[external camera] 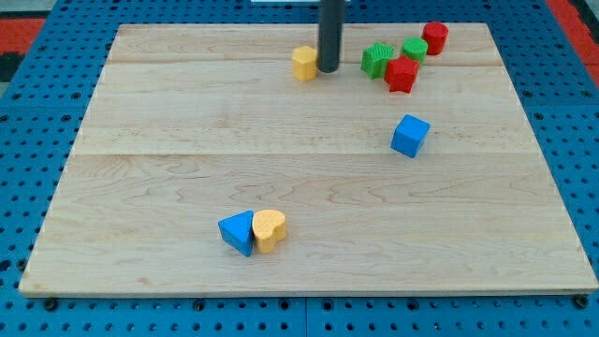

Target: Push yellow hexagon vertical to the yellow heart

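Observation:
The yellow hexagon (304,63) lies near the view's top, a little left of centre. My tip (328,68) stands right beside it on its right side, touching or nearly touching it. The yellow heart (270,229) lies near the view's bottom, left of centre, far below the hexagon and slightly to its left. A blue triangle (238,231) touches the heart's left side.
A green star (376,60), a red star (401,74), a green cylinder (415,49) and a red cylinder (435,37) cluster at the view's top right. A blue cube (410,136) sits right of centre. The wooden board (140,187) rests on a blue pegboard.

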`<control>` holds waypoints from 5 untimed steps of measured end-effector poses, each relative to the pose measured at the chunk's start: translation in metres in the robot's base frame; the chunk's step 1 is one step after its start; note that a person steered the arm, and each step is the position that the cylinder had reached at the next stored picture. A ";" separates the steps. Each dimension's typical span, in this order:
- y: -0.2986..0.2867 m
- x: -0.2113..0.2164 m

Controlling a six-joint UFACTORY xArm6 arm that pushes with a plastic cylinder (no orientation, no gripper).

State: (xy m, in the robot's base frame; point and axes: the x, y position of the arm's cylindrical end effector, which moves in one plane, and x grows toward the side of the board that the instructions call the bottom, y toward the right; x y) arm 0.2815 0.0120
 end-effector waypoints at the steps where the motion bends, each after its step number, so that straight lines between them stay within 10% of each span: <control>1: -0.062 0.025; 3: -0.019 -0.037; 5: -0.115 0.005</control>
State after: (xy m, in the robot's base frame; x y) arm 0.2869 -0.1033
